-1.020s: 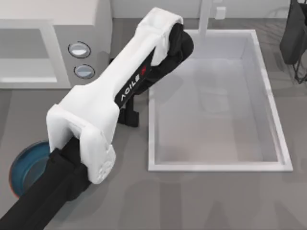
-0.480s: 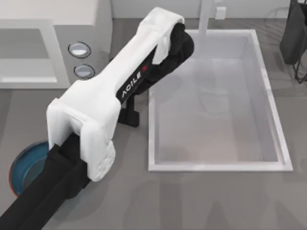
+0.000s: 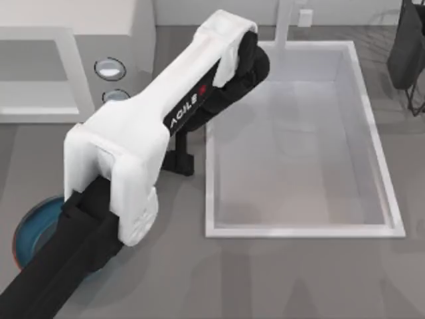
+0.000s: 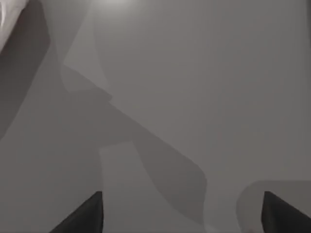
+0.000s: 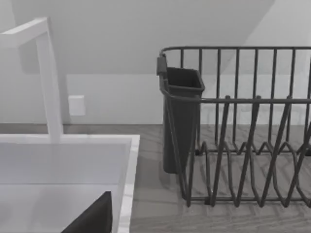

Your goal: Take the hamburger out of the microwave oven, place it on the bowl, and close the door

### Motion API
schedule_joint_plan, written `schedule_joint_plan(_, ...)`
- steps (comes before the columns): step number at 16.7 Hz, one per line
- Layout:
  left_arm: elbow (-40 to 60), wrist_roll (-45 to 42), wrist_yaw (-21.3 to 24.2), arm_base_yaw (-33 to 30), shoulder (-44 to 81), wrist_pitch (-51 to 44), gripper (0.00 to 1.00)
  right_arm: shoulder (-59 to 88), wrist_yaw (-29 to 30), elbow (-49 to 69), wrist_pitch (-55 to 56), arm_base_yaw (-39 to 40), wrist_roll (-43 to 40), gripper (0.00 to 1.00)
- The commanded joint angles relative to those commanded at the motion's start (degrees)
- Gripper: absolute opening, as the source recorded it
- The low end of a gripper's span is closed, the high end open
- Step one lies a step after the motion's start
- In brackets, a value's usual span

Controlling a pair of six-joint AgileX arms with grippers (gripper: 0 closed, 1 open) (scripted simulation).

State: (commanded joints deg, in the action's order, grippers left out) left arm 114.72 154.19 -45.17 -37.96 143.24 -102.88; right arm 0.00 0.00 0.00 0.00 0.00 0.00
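White microwave oven (image 3: 73, 60) sits top-left, long side running left-right, knobs at the end near the sink (image 3: 299, 139). Left gripper (image 4: 182, 218) fingers spread wide over bare table; blue bowl (image 3: 36, 226) at the left edge.

Microwave oven (image 3: 73, 26): 1, far left. Knobs: 2 (image 3: 109, 68), (image 3: 115, 96). Bowl (image 3: 36, 222): 1, near left. Sink (image 3: 299, 232): 1, right. Faucet (image 5: 46, 73): 1. Dish rack (image 5: 243, 126): 1, far right. Arm (image 3: 159, 126): 1.

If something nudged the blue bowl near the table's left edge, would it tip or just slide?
The bowl looks wide and round, so it would probably slide rather than tip. Its smooth rim may be slippery to pinch. The left arm hides much of it, so its depth is uncertain.
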Motion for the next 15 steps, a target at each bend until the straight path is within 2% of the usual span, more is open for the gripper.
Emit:
schedule_joint_plan(8, -23.87, 7.37, -2.34, -1.12, -3.44, 3.28, 0.00, 0.00, 0.00, 0.00, 0.00, 0.00, 0.00, 1.00)
schedule_joint_plan(15, -33.62, 9.88, -3.10, -1.51, -0.48, 4.79, 0.00, 0.00, 0.00, 0.00, 0.00, 0.00, 0.00, 1.00)
